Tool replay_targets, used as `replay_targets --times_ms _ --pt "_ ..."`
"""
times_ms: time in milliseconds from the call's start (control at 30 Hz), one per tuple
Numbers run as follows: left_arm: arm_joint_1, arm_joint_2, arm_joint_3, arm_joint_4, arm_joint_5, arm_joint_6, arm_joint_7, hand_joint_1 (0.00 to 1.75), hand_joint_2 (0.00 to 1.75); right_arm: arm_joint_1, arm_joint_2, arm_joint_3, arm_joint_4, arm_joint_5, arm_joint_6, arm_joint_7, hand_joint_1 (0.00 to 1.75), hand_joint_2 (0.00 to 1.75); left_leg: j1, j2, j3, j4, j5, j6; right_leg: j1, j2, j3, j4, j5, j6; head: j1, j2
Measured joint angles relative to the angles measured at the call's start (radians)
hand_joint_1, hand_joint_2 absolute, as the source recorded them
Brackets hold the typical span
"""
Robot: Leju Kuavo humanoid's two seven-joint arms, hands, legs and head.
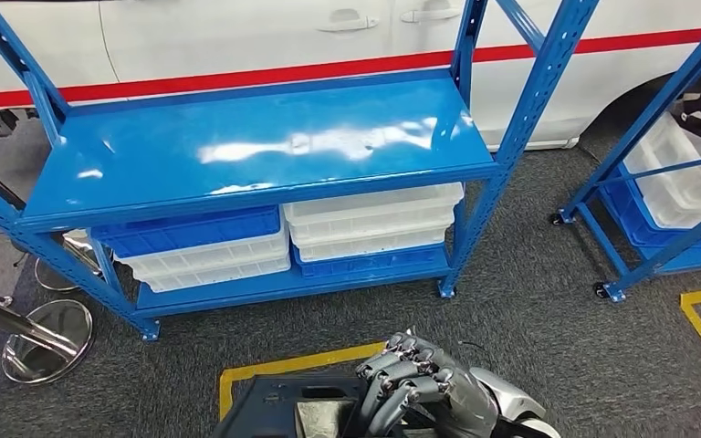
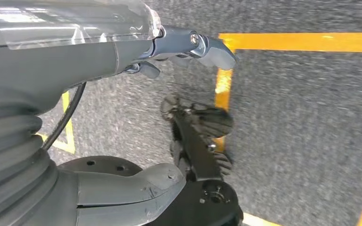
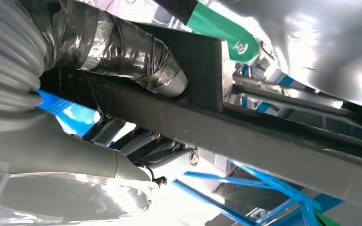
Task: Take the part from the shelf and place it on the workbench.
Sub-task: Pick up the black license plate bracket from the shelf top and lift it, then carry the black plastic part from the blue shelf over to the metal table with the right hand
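A: Entry, right hand (image 1: 424, 383). How are the fingers (image 1: 400, 365) sitting?

B: They are curling down over the right edge of the black part (image 1: 278, 406), low in the head view. In the right wrist view the taped thumb (image 3: 136, 52) is pressing on one face of the part (image 3: 245, 136) while the fingers are wrapping the other face. So the hand is grasping the part.

A: Where is the part lying?

B: It is being carried in front of the robot's body, over the grey carpet (image 1: 548, 301) and a yellow floor line (image 1: 301, 363). It is well apart from the blue shelf (image 1: 256, 146), whose top level is reflecting light.

A: Lower level?

B: White and blue bins (image 1: 374, 224) are stacking there.

A: Left hand (image 2: 184, 52)?

B: It is hanging over the carpet, holding nothing. The thumb is sticking out; the other fingers are mostly hidden, so I cannot tell how far apart they are.
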Motion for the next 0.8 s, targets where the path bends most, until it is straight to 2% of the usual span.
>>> replay_targets --times_ms 33,100,133,167,233,267,300,333,400,433,467,500,533,567,600,633,667,733,767,800 --pt "-0.001 0.0 -0.001 0.0 0.002 0.0 -0.001 0.0 1.75 -0.002 0.0 0.003 0.0 -0.002 0.0 0.0 1.75 1.75 -0.003 0.0 0.045 -0.049 0.026 0.008 0.003 0.002 -0.016 0.005 0.009 0.001 0.0 0.0" --pt "-0.003 0.001 -0.002 0.0 0.004 0.0 -0.002 0.0 1.75 -0.007 0.0 0.007 -0.001 -0.003 0.0 0.0 1.75 1.75 -0.012 -0.001 0.147 -0.189 0.035 0.025 0.007 0.005 -0.038 0.017 0.024 0.005 0.0 0.0" --pt "-0.004 0.002 -0.003 0.0 0.005 0.0 -0.003 0.0 1.75 -0.009 0.0 0.008 -0.002 -0.003 0.0 0.0 1.75 1.75 -0.017 -0.002 0.178 -0.239 0.028 0.031 0.007 0.004 -0.043 0.02 0.031 0.01 0.0 0.0" --pt "-0.005 0.002 -0.003 0.0 0.006 0.0 -0.004 0.0 1.75 -0.012 0.0 0.01 -0.003 -0.004 0.0 0.0 1.75 1.75 -0.021 -0.002 0.192 -0.267 0.021 0.036 0.006 0.003 -0.045 0.02 0.04 0.015 0.0 0.0" --pt "-0.005 0.001 -0.003 0.0 0.009 0.0 -0.005 0.0 1.75 -0.016 0.0 0.013 -0.005 -0.004 -0.003 0.0 1.75 1.75 -0.021 0.0 0.183 -0.28 0.037 0.044 0.004 0.003 -0.049 0.016 0.056 0.027 0.0 0.0" --pt "-0.005 0.0 -0.004 0.0 0.012 0.0 -0.006 0.0 1.75 -0.017 0.0 0.014 -0.006 -0.004 -0.005 0.0 1.75 1.75 -0.018 0.002 0.175 -0.284 0.05 0.049 0.003 0.006 -0.054 0.021 0.049 0.033 0.0 0.0" --pt "-0.005 0.0 -0.005 0.0 0.016 0.0 -0.006 0.0 1.75 -0.017 0.0 0.015 -0.007 -0.005 -0.007 0.0 1.75 1.75 -0.015 0.005 0.165 -0.288 0.065 0.055 0.002 0.01 -0.064 0.039 0.022 0.039 0.001 0.0" --pt "-0.006 -0.001 -0.006 0.0 0.02 0.0 -0.007 0.0 1.75 -0.017 -0.001 0.016 -0.008 -0.006 -0.01 0.0 1.75 1.75 -0.012 0.008 0.152 -0.292 0.08 0.06 -0.001 0.013 -0.078 0.079 -0.025 0.046 0.001 0.0" --pt "-0.006 -0.002 -0.011 0.0 0.027 0.0 -0.007 0.0 1.75 -0.018 -0.001 0.016 -0.009 -0.007 -0.014 -0.001 1.75 1.75 -0.012 0.011 0.121 -0.291 0.105 0.064 -0.009 0.016 -0.107 0.198 -0.127 0.059 0.001 0.0" --pt "-0.006 -0.002 -0.014 0.0 0.03 0.001 -0.007 0.0 1.75 -0.018 -0.001 0.016 -0.009 -0.008 -0.015 -0.001 1.75 1.75 -0.012 0.011 0.104 -0.29 0.118 0.062 -0.013 0.016 -0.113 0.254 -0.151 0.065 0.001 0.0" --pt "-0.006 -0.002 -0.017 0.0 0.032 0.001 -0.007 0.0 1.75 -0.018 -0.001 0.016 -0.009 -0.008 -0.016 0.0 1.75 1.75 -0.012 0.012 0.088 -0.288 0.129 0.06 -0.018 0.016 -0.106 0.283 -0.149 0.069 0.001 0.0" --pt "-0.006 -0.002 -0.02 0.0 0.034 0.001 -0.007 0.0 1.75 -0.018 -0.002 0.016 -0.009 -0.008 -0.016 0.0 1.75 1.75 -0.011 0.012 0.073 -0.286 0.14 0.057 -0.022 0.016 -0.082 0.28 -0.13 0.073 0.001 0.0" --pt "-0.006 -0.003 -0.023 0.0 0.036 0.001 -0.006 0.0 1.75 -0.018 -0.002 0.016 -0.009 -0.008 -0.016 0.0 1.75 1.75 -0.01 0.012 0.059 -0.283 0.149 0.053 -0.026 0.016 -0.04 0.241 -0.104 0.075 0.0 0.0" --pt "-0.006 -0.004 -0.025 0.0 0.037 0.001 -0.006 0.0 1.75 -0.018 -0.002 0.016 -0.009 -0.008 -0.016 0.0 1.75 1.75 -0.009 0.012 0.047 -0.279 0.158 0.048 -0.028 0.016 0.016 0.173 -0.089 0.076 0.0 0.0" --pt "-0.006 -0.004 -0.026 0.0 0.038 0.001 -0.006 0.0 1.75 -0.019 -0.002 0.016 -0.01 -0.008 -0.016 0.0 1.75 1.75 -0.008 0.011 0.038 -0.273 0.165 0.042 -0.027 0.017 0.071 0.099 -0.089 0.074 0.0 0.0" --pt "-0.006 -0.005 -0.027 0.0 0.039 0.001 -0.006 0.0 1.75 -0.02 -0.002 0.017 -0.011 -0.007 -0.016 0.0 1.75 1.75 -0.008 0.01 0.032 -0.27 0.172 0.035 -0.025 0.018 0.11 0.041 -0.096 0.069 0.0 0.0" --pt "-0.007 -0.005 -0.027 0.0 0.039 0.001 -0.007 0.0 1.75 -0.021 -0.002 0.017 -0.013 -0.007 -0.016 0.0 1.75 1.75 -0.009 0.01 0.029 -0.269 0.18 0.027 -0.021 0.02 0.131 0.006 -0.106 0.062 0.0 0.0" --pt "-0.006 -0.005 -0.029 0.0 0.042 0.001 -0.007 0.0 1.75 -0.022 -0.002 0.017 -0.015 -0.005 -0.017 -0.001 1.75 1.75 -0.007 0.009 0.026 -0.274 0.197 0.012 -0.016 0.022 0.126 -0.006 -0.099 0.041 0.0 0.0" --pt "-0.006 -0.005 -0.031 0.001 0.045 0.002 -0.007 0.0 1.75 -0.022 -0.001 0.017 -0.015 -0.004 -0.017 -0.001 1.75 1.75 -0.006 0.007 0.021 -0.272 0.195 0.006 -0.016 0.02 0.119 -0.009 -0.09 0.03 0.0 0.0" --pt "-0.005 -0.006 -0.033 0.001 0.047 0.003 -0.007 0.0 1.75 -0.023 -0.001 0.018 -0.016 -0.002 -0.018 -0.001 1.75 1.75 -0.004 0.006 0.011 -0.257 0.176 0.002 -0.018 0.019 0.109 -0.013 -0.08 0.018 0.0 0.0"
